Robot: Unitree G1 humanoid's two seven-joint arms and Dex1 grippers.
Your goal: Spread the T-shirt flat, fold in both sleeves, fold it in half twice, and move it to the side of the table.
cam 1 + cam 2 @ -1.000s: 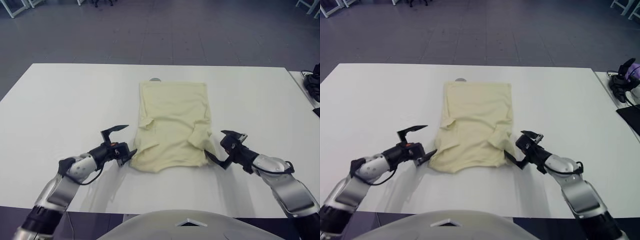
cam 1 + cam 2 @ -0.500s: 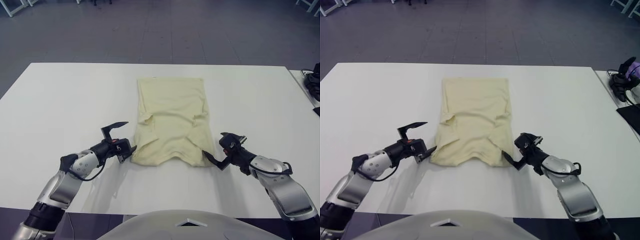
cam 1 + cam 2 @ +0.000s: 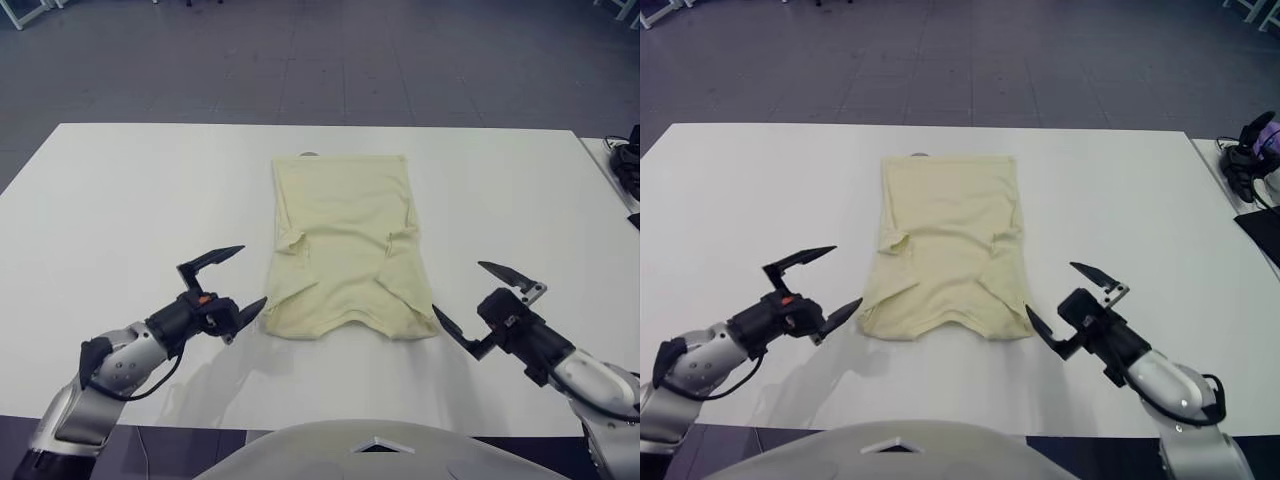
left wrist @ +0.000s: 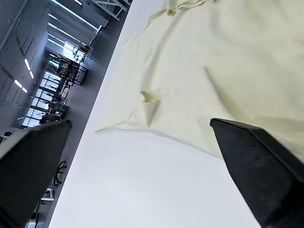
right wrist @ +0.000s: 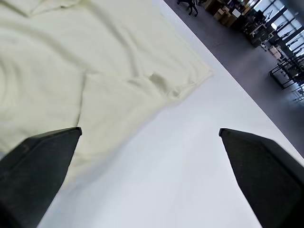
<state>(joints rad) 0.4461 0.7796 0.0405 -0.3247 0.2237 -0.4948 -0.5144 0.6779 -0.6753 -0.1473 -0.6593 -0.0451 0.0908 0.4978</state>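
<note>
A pale yellow T-shirt point(image 3: 345, 240) lies flat in the middle of the white table point(image 3: 130, 200), both sleeves folded in over its body, its neckline toward me. My left gripper point(image 3: 254, 274) hovers open just left of the shirt's near left corner, not touching the cloth. My right gripper point(image 3: 458, 288) stands wide open a little right of the shirt's near right corner, also apart from it. In the left wrist view the T-shirt point(image 4: 213, 57) stretches beyond the open left gripper point(image 4: 141, 122). In the right wrist view the T-shirt point(image 5: 71, 71) lies beyond the open right gripper point(image 5: 150, 129).
A second table at the far right carries dark cables and gear point(image 3: 1245, 150). Bare white tabletop stretches on both sides of the shirt. A small grey spot point(image 3: 308, 154) peeks out at the shirt's far edge. Grey floor lies beyond the table.
Both grippers have drawn back from the shirt's near corners toward me, and the right one has opened wider. The neckline edge now lies flat on the table.
</note>
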